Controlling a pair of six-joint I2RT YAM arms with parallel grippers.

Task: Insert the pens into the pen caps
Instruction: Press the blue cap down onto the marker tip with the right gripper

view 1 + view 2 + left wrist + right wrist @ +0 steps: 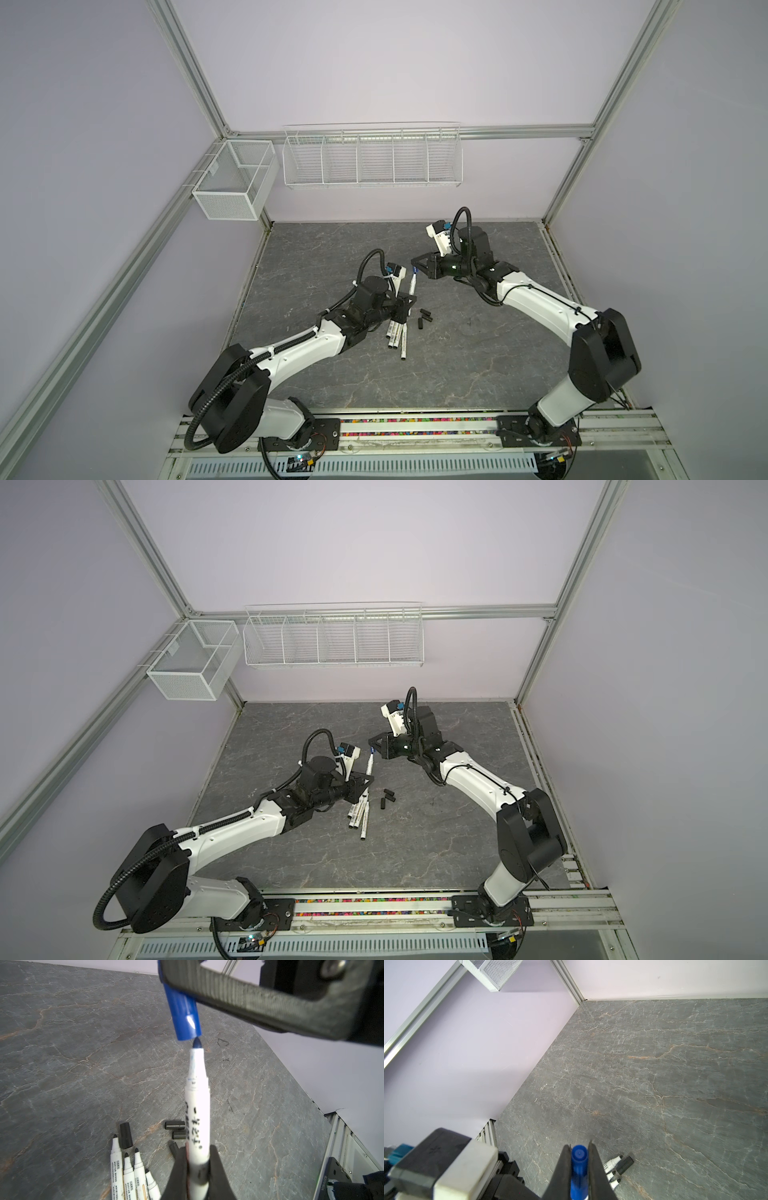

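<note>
My left gripper point(198, 1159) is shut on the lower barrel of a white pen point(197, 1118) with a blue tip. The pen points at the blue pen cap point(185, 1016). That blue cap point(579, 1165) is pinched between the shut jaws of my right gripper point(579, 1147). The pen's tip sits right at the rim of the cap's open mouth and does not show inside it. Both top views show the held pen point(412, 284) point(369, 766) above mid-table, between my left gripper point(409, 300) and my right gripper point(414, 263). Several uncapped pens point(128, 1172) point(397, 334) and black caps point(126, 1135) point(424, 318) lie on the table.
The grey stone tabletop point(478, 365) is walled on three sides. A white wire rack point(372, 160) hangs on the back wall and a mesh basket point(232, 183) on the left wall. The arm bases sit on a rail point(415, 428) along the front edge.
</note>
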